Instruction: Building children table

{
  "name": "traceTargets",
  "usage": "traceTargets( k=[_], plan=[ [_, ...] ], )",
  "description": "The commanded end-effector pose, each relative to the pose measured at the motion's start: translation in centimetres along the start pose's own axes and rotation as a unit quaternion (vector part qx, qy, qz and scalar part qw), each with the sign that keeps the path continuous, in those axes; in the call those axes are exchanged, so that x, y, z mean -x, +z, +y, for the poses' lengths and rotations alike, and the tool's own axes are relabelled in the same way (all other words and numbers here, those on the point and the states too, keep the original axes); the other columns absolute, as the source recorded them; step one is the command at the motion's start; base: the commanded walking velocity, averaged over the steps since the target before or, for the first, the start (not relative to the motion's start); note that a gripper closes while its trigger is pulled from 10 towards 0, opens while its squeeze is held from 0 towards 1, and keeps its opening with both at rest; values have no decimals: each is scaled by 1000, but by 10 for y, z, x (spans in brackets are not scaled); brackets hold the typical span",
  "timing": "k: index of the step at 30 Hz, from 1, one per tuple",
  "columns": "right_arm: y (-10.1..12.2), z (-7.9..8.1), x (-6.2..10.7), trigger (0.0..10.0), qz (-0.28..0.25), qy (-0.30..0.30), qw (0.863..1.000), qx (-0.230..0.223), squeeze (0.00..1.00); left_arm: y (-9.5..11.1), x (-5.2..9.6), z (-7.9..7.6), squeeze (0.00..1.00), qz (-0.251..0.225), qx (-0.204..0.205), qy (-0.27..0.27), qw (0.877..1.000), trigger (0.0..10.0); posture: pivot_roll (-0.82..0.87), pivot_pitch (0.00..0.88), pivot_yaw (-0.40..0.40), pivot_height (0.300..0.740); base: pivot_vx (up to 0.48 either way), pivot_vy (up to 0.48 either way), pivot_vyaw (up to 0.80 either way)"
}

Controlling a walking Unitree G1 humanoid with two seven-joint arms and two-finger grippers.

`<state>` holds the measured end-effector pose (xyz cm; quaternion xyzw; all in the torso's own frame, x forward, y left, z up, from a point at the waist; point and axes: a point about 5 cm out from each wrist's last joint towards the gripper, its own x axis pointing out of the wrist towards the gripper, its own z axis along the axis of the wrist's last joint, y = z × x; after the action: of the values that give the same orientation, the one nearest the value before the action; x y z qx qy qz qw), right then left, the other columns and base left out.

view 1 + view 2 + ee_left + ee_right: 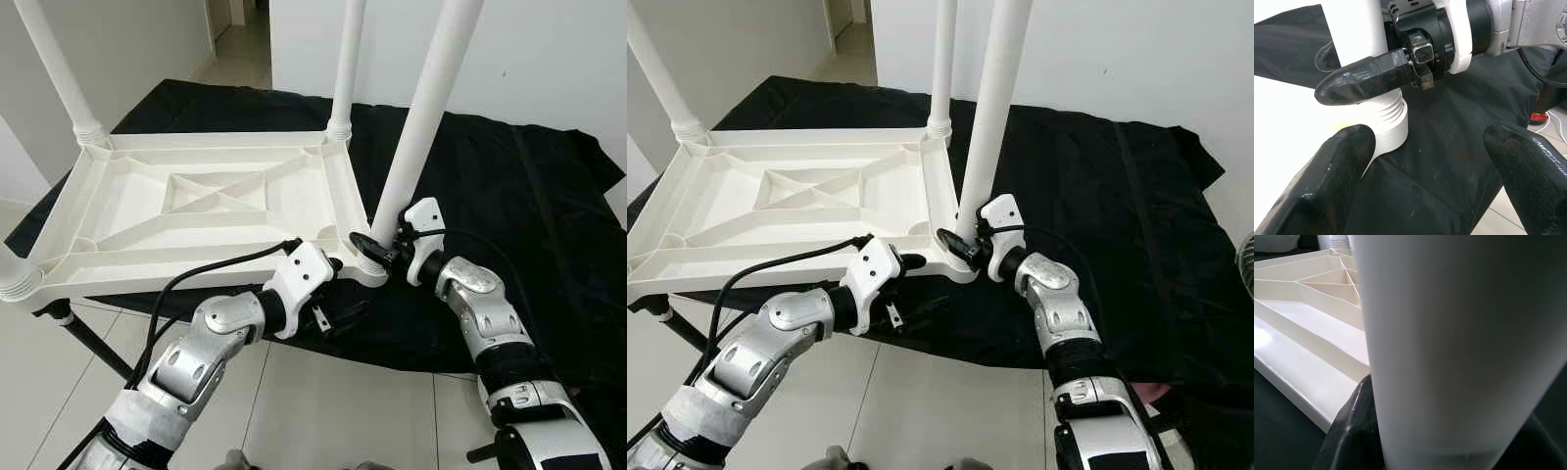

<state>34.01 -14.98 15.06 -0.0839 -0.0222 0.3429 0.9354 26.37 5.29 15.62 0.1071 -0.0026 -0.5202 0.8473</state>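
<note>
A white plastic children's table (196, 211) lies upside down on a black cloth, its ribbed underside facing up. Its legs stand upright in the corner sockets. My right gripper (377, 250) is shut on the base of the near right leg (421, 117), just above the threaded socket (1391, 122). In the right wrist view that leg (1459, 347) is very close, with one black finger (1352, 431) against it. My left gripper (343, 318) is open at the table's front edge, just below that same corner. Its fingers (1327, 186) spread wide beside the socket and hold nothing.
The black cloth (509, 196) covers a low stand and extends far to the right. Two other legs (348, 59) rise at the back corners. Pale tiled floor (323, 401) lies in front, a black stand leg (88, 338) below left, and a white wall behind.
</note>
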Motion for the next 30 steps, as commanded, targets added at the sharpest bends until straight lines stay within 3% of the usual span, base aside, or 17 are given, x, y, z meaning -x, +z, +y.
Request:
traceTargets(
  k=[1, 10, 14, 21, 25, 30],
  plan=[
    [-8, 4, 2, 10000, 11, -16, 1000, -20, 0, 0, 1, -1, 0, 3, 0, -11, 1000, 10000, -59, 25, 6, 740, 0, 0, 0],
    [-6, 11, 0, 10000, 1, -100, 995, -28, 0, 0, 1, 1, 0, 4, -2, -10, 1000, 10000, -67, 26, 9, 740, 0, 0, 0],
    [-8, 21, -2, 10000, 5, -182, 981, -62, 0, 1, 0, 2, 0, 4, -2, -9, 1000, 10000, -71, 26, 10, 740, 0, 0, 0],
    [-10, 33, -4, 10000, 5, -223, 972, -76, 0, 1, 0, 2, 0, 3, -2, -9, 1000, 10000, -74, 26, 11, 740, 0, 0, 0],
    [-9, 54, -5, 10000, 12, -294, 952, -83, 0, 1, -2, 2, 0, 0, -1, -9, 1000, 10000, -75, 26, 0, 740, 0, 0, 0],
    [-8, 56, -5, 10000, 12, -301, 950, -80, 0, 1, -2, 2, 0, 0, -1, -9, 1000, 10000, -75, 26, 0, 740, 0, 0, 0]
  ],
)
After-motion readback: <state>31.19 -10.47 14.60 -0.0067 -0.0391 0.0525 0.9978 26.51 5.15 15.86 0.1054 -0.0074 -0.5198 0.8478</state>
